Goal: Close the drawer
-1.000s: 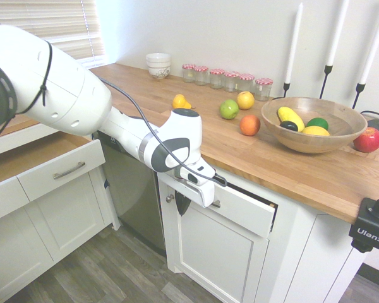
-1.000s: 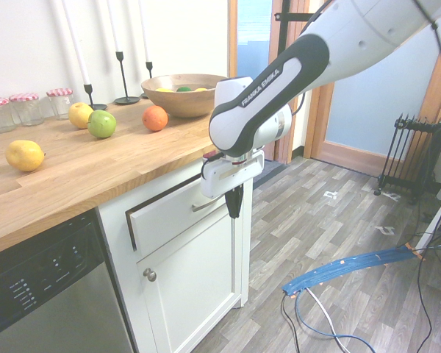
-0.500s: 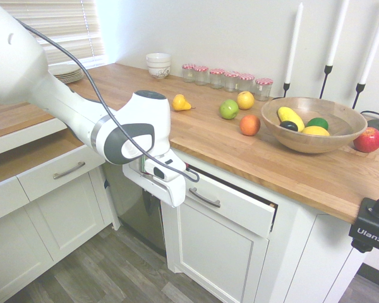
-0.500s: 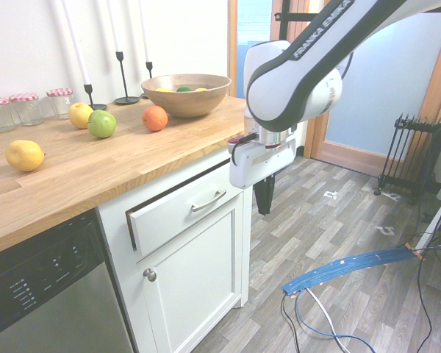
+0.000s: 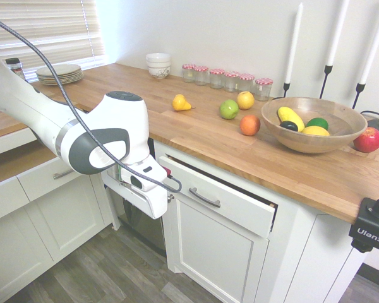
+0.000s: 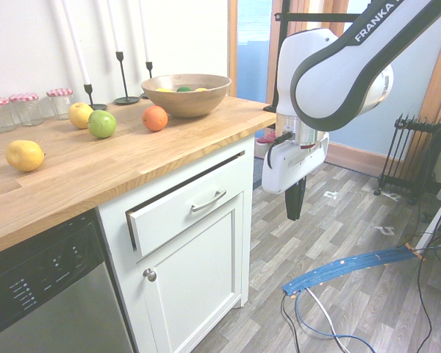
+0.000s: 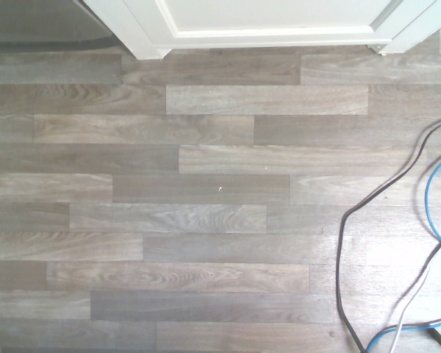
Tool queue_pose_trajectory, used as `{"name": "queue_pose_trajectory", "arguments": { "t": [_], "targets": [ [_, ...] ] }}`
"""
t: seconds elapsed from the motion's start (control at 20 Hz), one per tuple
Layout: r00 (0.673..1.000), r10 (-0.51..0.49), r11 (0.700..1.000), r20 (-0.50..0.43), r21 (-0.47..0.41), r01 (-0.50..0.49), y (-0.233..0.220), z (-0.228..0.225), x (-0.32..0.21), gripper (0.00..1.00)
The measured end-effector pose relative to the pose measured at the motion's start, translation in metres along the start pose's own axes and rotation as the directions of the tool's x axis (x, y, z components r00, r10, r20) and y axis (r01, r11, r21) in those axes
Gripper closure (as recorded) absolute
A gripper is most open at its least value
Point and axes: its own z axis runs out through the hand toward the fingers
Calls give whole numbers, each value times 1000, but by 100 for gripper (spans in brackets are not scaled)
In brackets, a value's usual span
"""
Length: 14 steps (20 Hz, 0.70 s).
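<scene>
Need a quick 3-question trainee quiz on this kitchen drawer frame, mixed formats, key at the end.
1. True or false: the drawer sits fully flush with the cabinet.
2. Where is the hand? A) gripping the drawer's handle B) away from the drawer, above the floor C) inside the bowl
3. Fill in: the hand's fingers are ____.

Key: 1 false, a dark gap shows along its top and side. 2 B. 3 shut, holding nothing.
</scene>
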Motion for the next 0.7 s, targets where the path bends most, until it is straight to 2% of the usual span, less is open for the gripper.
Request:
{"name": "queue_pose_trajectory", "arguments": {
  "t": [0.7],
  "targets": [
    [1000, -12, 1000, -12, 1, 12, 2, -2, -3, 0]
  ]
}}
